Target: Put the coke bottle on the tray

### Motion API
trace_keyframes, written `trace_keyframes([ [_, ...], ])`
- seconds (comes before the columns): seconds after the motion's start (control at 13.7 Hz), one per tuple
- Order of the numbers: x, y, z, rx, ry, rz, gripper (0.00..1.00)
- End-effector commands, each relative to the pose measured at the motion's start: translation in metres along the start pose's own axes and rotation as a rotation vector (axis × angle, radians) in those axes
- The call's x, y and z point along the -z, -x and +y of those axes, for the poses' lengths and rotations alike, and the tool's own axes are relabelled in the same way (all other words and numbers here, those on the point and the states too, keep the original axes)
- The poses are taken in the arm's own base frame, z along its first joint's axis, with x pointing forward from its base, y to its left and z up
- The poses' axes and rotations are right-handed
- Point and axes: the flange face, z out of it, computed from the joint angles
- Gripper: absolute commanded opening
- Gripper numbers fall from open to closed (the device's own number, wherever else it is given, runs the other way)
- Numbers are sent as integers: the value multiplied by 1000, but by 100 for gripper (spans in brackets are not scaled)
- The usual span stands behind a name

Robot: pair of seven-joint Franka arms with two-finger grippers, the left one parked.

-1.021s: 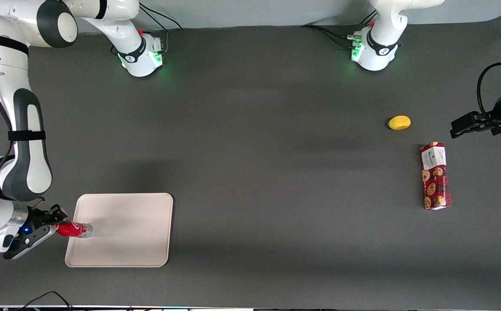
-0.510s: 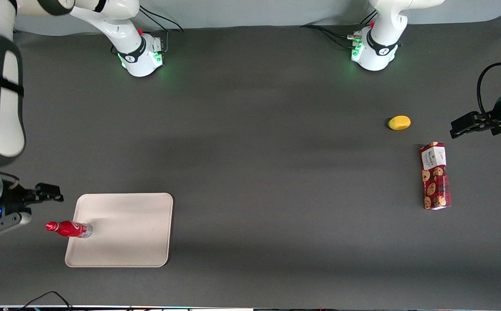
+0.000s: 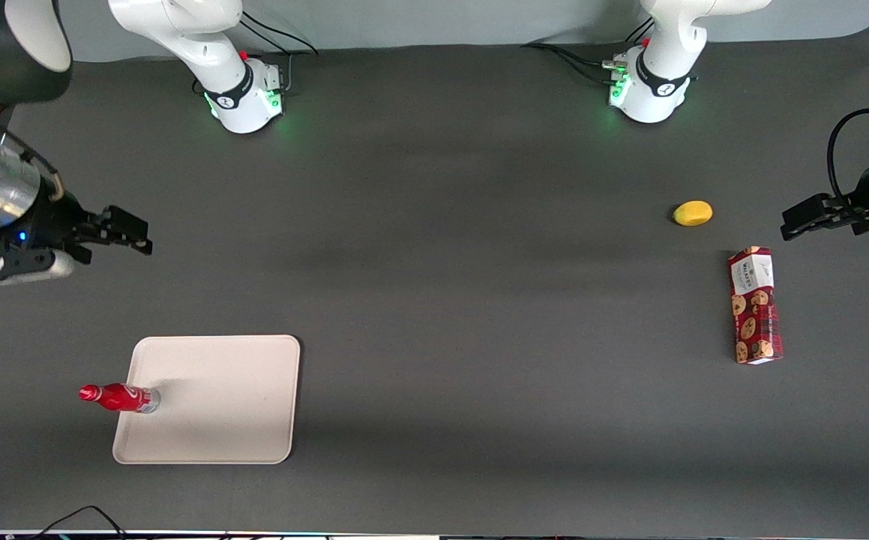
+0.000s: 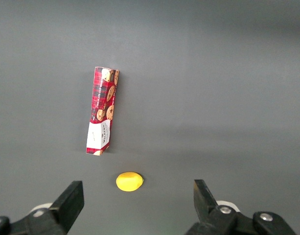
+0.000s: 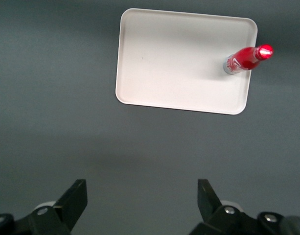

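- coke bottle (image 3: 121, 397) is standing upright on the tray (image 3: 217, 405), right at the rim on the working arm's end, so any bump could tip it off onto the worktop (image 3: 434, 300).
- tool (image 3: 115, 234) hangs farther up, well apart, fingers wide open and empty.

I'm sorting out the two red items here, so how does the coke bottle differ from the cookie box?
The coke bottle is small, slim and round, plain red with white script; the cookie box is larger, rectangular, with cookie pictures. The bottle stands upright on the tray at its edge; the box lies flat on the table toward the parked arm's end, beside a yellow fruit. Both are red and untouched: the gripper hangs open, well away from the tray.
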Motion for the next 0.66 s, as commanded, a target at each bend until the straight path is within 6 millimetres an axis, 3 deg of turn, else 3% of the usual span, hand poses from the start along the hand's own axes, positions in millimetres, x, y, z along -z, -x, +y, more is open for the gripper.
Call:
trace_keyframes([
  [0.0,11,52,2,-50,4,39,100],
  [0.22,25,67,3,-82,7,47,100],
  [0.58,24,61,3,-84,18,42,100],
])
